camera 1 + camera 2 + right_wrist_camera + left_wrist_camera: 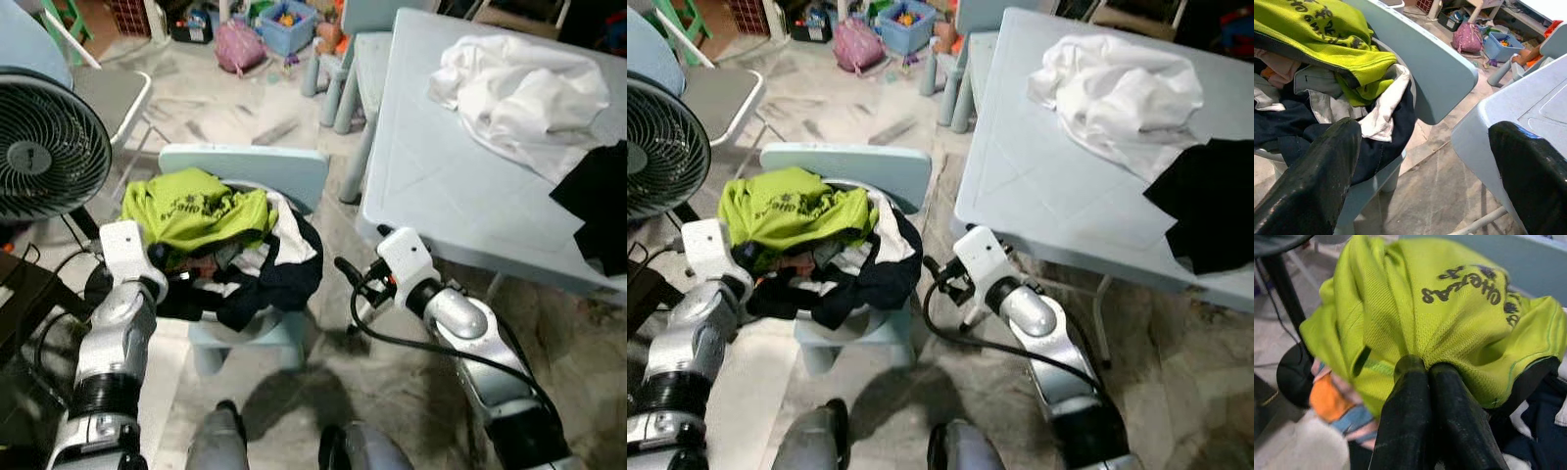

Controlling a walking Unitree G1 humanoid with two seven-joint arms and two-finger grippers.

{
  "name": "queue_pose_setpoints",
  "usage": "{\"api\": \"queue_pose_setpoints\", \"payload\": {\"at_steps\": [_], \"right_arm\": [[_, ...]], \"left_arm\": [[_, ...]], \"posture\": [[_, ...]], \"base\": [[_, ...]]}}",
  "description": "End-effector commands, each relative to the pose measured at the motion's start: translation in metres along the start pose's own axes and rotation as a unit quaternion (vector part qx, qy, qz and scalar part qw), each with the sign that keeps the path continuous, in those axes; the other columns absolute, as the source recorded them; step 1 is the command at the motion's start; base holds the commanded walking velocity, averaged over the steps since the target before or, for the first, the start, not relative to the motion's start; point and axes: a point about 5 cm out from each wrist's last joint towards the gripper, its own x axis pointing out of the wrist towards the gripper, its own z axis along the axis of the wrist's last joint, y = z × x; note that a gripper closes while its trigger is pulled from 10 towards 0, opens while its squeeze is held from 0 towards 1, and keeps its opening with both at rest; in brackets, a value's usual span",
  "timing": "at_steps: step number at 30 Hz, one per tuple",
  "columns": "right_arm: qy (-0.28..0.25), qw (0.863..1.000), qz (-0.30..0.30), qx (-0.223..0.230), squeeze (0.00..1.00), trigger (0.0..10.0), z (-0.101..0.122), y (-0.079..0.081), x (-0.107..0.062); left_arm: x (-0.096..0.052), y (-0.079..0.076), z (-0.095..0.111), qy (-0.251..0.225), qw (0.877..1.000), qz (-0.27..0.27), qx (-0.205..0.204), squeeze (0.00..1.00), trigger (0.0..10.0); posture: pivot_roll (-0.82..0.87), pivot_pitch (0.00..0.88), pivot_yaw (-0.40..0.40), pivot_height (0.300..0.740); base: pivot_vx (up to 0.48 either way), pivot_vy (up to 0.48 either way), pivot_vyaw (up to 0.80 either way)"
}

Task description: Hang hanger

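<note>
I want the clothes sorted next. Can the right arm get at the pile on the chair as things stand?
Probably yes. The right gripper hangs open beside the chair, with nothing between its fingers and the pile.

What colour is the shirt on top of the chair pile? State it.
Lime green shirt with dark lettering, clearest in the left wrist view.

Head eyes look down; both wrist views closely share the clothes pile [1327, 93].

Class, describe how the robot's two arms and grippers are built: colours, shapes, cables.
Both arms are silver metal cylinders with black ribbed joint sections and white boxy wrist housings. A black cable loops over the right arm. Each gripper, left gripper and right gripper, has two long matte-black fingers.
</note>
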Motion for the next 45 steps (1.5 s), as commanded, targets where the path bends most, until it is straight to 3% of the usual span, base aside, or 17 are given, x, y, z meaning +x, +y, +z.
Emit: {"api": "queue_pose_setpoints", "payload": {"at_steps": [1, 6, 7, 8, 9, 10, 11, 14, 15, 20, 25, 31, 38, 40, 41, 45], "right_arm": [[0.012, 1.0, -0.006, 0.003, 0.0, 10.0, -0.007, -0.003, -0.002], [0.009, 1.0, -0.001, 0.001, 0.0, 10.0, -0.005, -0.002, -0.001], [0.009, 1.0, -0.001, 0.001, 0.0, 10.0, -0.005, -0.002, -0.001], [0.01, 1.0, 0.0, 0.0, 0.0, 10.0, -0.006, -0.002, -0.001], [0.01, 1.0, 0.0, 0.0, 0.0, 10.0, -0.006, -0.001, -0.001], [0.01, 1.0, 0.0, 0.0, 0.0, 10.0, -0.006, -0.001, -0.001], [0.01, 1.0, 0.001, 0.0, 0.0, 10.0, -0.006, -0.001, -0.001], [0.01, 1.0, 0.001, -0.001, 0.0, 10.0, -0.005, -0.002, -0.001], [0.01, 1.0, 0.001, -0.001, 0.0, 10.0, -0.006, -0.002, -0.001], [0.01, 1.0, 0.001, -0.001, 0.0, 10.0, -0.005, -0.001, 0.0], [0.009, 1.0, -0.003, -0.001, 0.0, 10.0, -0.005, -0.001, 0.0], [0.009, 1.0, -0.007, 0.0, 0.0, 10.0, -0.005, -0.001, 0.0], [0.01, 1.0, -0.014, 0.003, 0.0, 10.0, -0.006, -0.001, 0.001], [0.009, 1.0, -0.014, 0.004, 0.0, 10.0, -0.006, -0.001, 0.001], [0.009, 1.0, -0.014, 0.004, 0.0, 10.0, -0.006, -0.001, 0.001], [0.008, 1.0, -0.014, 0.006, 0.0, 10.0, -0.005, 0.0, 0.002]], "left_arm": [[-0.007, 0.007, -0.012, 0.023, 1.0, 0.018, -0.003, 0.0, 10.0], [-0.017, 0.02, -0.038, 0.081, 0.996, 0.046, 0.009, 0.0, 10.0], [-0.021, 0.022, -0.045, 0.098, 0.994, 0.042, 0.041, 0.0, 10.0], [-0.024, 0.023, -0.049, 0.105, 0.992, 0.04, 0.062, 0.38, 10.0], [-0.026, 0.024, -0.053, 0.111, 0.989, 0.035, 0.096, 0.4, 10.0], [-0.026, 0.024, -0.053, 0.111, 0.989, 0.035, 0.096, 0.4, 10.0], [-0.027, 0.025, -0.054, 0.108, 0.983, 0.026, 0.144, 0.37, 10.0], [-0.027, 0.023, -0.051, 0.093, 0.984, 0.015, 0.154, 0.37, 10.0], [-0.026, 0.023, -0.046, 0.081, 0.981, 0.004, 0.178, 1.0, 10.0], [-0.021, 0.022, -0.036, 0.07, 0.979, -0.005, 0.193, 1.0, 10.0], [-0.016, 0.015, -0.028, 0.064, 0.969, -0.038, 0.238, 1.0, 10.0], [-0.013, 0.004, -0.022, 0.061, 0.942, -0.104, 0.314, 1.0, 10.0], [-0.025, -0.005, -0.014, 0.074, 0.858, -0.209, 0.463, 1.0, 10.0], [-0.029, -0.006, -0.012, 0.078, 0.845, -0.224, 0.479, 1.0, 10.0], [-0.029, -0.006, -0.012, 0.078, 0.845, -0.224, 0.479, 1.0, 10.0], [-0.035, -0.006, -0.008, 0.082, 0.813, -0.256, 0.516, 1.0, 10.0]], "posture": [[0.0, 0.111, -0.109, 0.74], [0.0, 0.112, -0.117, 0.74], [0.0, 0.113, -0.119, 0.74], [0.0, 0.113, -0.119, 0.74], [0.0, 0.113, -0.121, 0.74], [0.0, 0.113, -0.121, 0.74], [0.0, 0.113, -0.121, 0.74], [0.0, 0.117, -0.123, 0.74], [0.0, 0.117, -0.124, 0.74], [0.0, 0.116, -0.123, 0.74], [-0.01, 0.118, -0.115, 0.74], [-0.01, 0.12, -0.107, 0.74], [0.0, 0.126, -0.096, 0.74], [0.0, 0.128, -0.095, 0.74], [0.0, 0.128, -0.095, 0.74], [0.01, 0.129, -0.095, 0.74]], "base": [[0.0, 0.0, 0.0], [0.0, 0.0, 0.0], [0.0, 0.0, 0.0], [0.0, 0.0, 0.0], [0.0, 0.0, 0.0], [0.0, 0.0, 0.0], [0.0, 0.0, 0.0], [0.0, 0.0, 0.0], [0.0, 0.0, 0.0], [0.0, 0.0, 0.0], [0.0, 0.0, 0.0], [0.0, 0.0, 0.0], [0.0, 0.0, 0.0], [0.0, 0.0, 0.0], [0.0, 0.0, 0.0], [0.0, 0.0, 0.0]]}}
